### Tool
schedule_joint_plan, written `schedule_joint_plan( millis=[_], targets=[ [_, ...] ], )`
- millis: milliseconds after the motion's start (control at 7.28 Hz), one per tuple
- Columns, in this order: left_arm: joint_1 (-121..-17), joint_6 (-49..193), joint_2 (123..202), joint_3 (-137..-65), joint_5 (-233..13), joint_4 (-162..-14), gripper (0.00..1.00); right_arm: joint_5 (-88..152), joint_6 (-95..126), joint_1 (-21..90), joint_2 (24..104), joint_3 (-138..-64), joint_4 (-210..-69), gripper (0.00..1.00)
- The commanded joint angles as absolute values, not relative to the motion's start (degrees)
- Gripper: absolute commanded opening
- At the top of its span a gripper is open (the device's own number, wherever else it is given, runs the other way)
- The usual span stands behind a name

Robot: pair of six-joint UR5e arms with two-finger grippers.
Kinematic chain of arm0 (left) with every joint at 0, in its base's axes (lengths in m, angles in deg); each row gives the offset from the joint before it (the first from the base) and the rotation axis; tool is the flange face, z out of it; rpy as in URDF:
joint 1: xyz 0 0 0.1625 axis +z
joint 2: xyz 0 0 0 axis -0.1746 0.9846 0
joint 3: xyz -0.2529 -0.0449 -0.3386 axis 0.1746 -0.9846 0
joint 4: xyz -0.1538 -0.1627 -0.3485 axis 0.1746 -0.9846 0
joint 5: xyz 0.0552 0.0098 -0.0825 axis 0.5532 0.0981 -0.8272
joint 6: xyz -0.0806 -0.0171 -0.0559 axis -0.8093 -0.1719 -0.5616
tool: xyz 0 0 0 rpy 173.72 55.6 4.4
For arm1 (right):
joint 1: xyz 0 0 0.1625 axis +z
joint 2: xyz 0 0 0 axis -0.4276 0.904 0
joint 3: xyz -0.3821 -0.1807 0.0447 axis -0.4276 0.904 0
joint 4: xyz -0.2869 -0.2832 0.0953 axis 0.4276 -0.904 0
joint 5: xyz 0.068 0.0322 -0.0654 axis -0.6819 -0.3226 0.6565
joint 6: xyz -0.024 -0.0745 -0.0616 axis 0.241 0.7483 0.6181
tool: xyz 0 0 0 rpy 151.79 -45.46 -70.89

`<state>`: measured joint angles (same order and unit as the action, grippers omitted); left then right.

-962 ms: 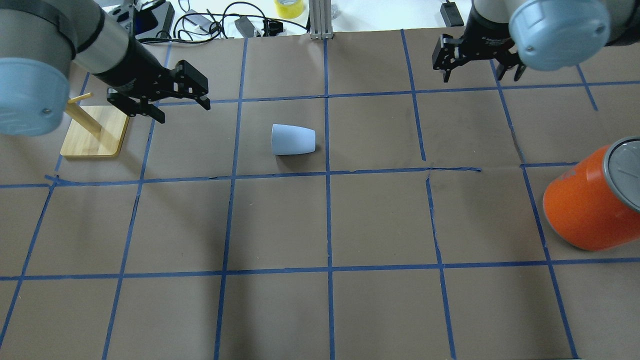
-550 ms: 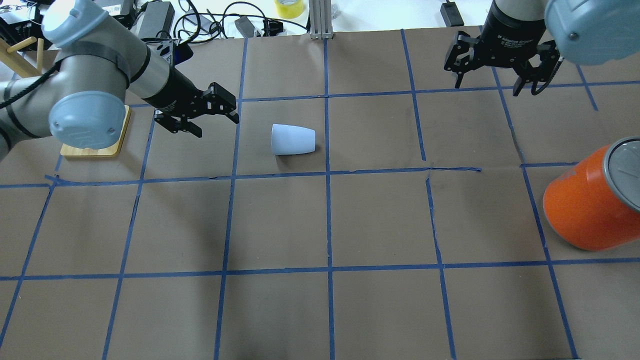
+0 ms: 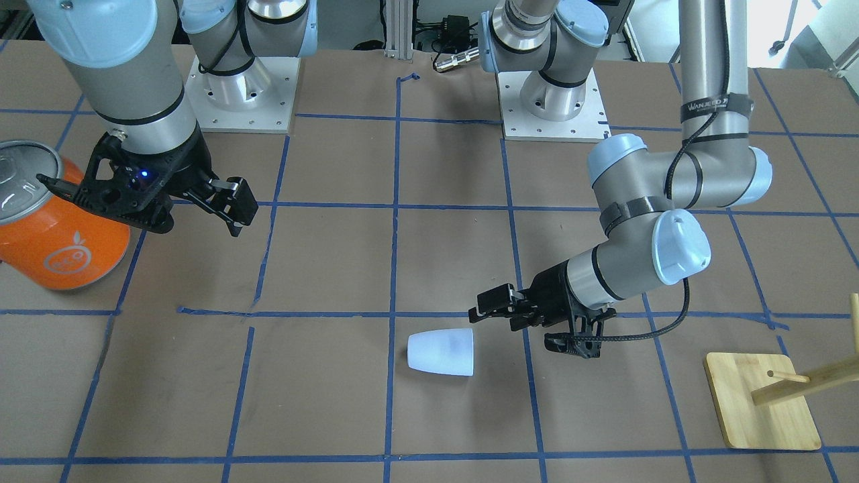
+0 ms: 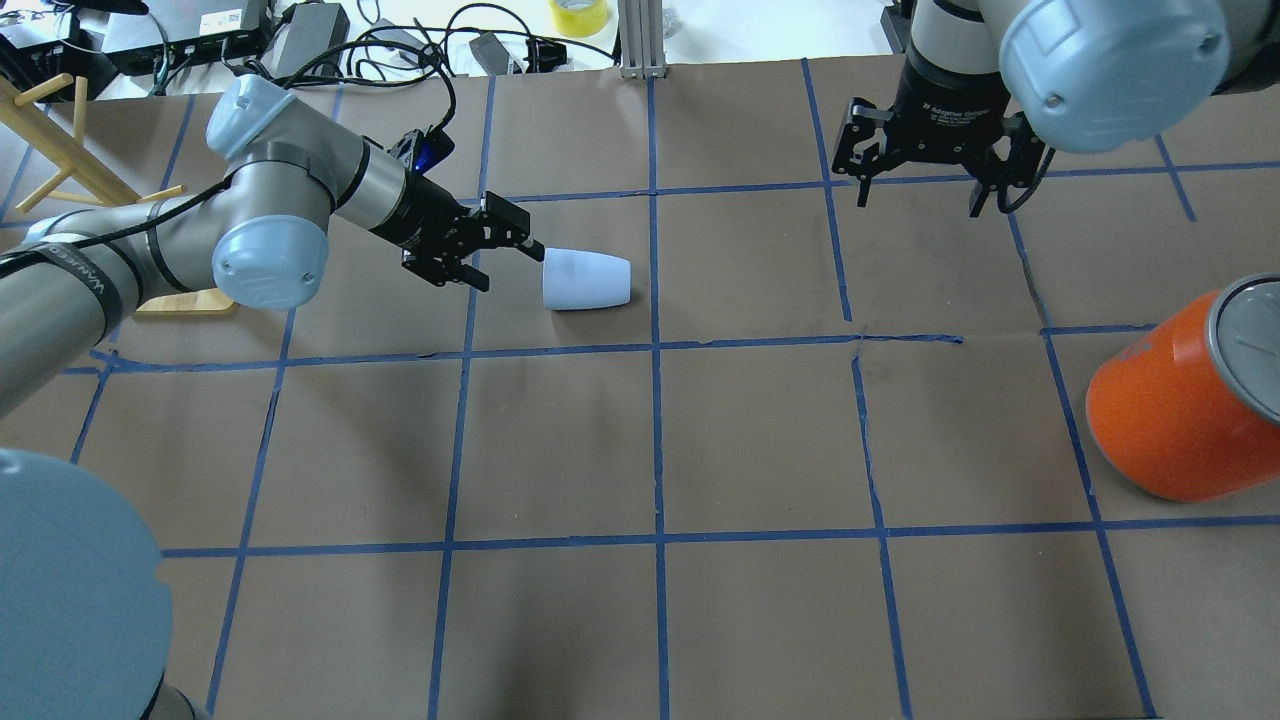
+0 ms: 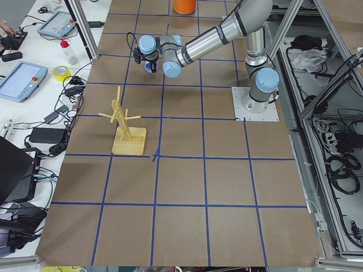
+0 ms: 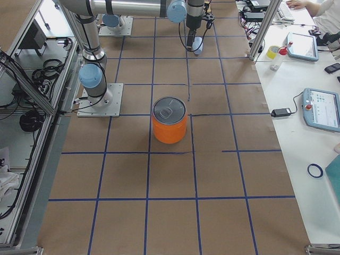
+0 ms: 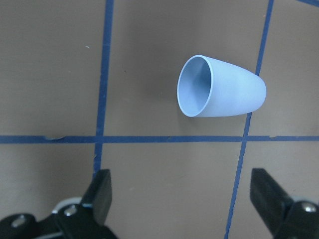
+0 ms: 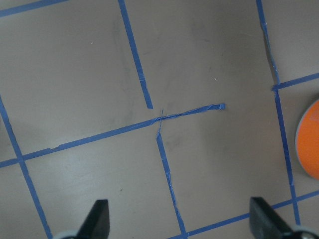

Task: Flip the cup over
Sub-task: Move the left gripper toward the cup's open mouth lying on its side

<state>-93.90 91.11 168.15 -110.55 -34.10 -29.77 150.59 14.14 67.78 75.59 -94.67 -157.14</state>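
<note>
The cup (image 4: 587, 279), a small pale bluish-white tumbler, lies on its side on the brown table. Its open mouth points at my left gripper. It also shows in the front view (image 3: 441, 353) and the left wrist view (image 7: 219, 93). My left gripper (image 4: 512, 268) is open and empty, above the table, its fingertips still well above the cup's rim and not touching it. It shows too in the front view (image 3: 513, 329) and wrist view (image 7: 182, 194). My right gripper (image 4: 920, 200) is open and empty, hanging above the far right of the table.
A large orange can (image 4: 1180, 410) with a silver lid stands at the right edge, next to my right gripper in the front view (image 3: 57, 241). A wooden peg stand (image 3: 762, 402) stands at the far left. Cables and boxes lie beyond the table's far edge.
My left gripper has moved right and down toward the cup, from beside the wooden stand to above and short of the cup's mouth. My right gripper shifted slightly left. The cup has not moved.
</note>
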Motion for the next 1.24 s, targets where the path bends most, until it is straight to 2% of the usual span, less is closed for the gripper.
schedule_joint_plan(
  millis=[0, 137, 687, 824, 962, 1099],
  targets=[
    [-93.90, 91.47, 171.46, -110.52, -37.16, -26.77, 0.85, 150.11, 13.92, 67.85, 74.74, -94.61, -159.00, 1.00],
    [-93.99, 91.90, 172.08, -110.69, -38.73, -26.59, 0.66, 149.94, 14.01, 67.94, 75.44, -94.61, -159.01, 1.00],
    [-95.05, 90.94, 173.05, -110.61, -42.26, -25.18, 0.63, 144.40, 14.62, 68.11, 77.63, -94.43, -159.10, 1.00],
    [-95.05, 90.85, 172.96, -110.52, -44.26, -25.18, 0.51, 144.66, 14.62, 68.11, 77.99, -94.60, -158.93, 1.00],
    [-95.05, 90.85, 172.70, -110.52, -44.63, -25.18, 0.21, 144.66, 14.62, 68.11, 77.99, -94.61, -159.01, 1.00],
    [-95.05, 90.85, 172.61, -110.52, -44.72, -25.18, 0.00, 144.66, 14.62, 68.03, 77.90, -94.61, -159.01, 1.00]
  ],
)
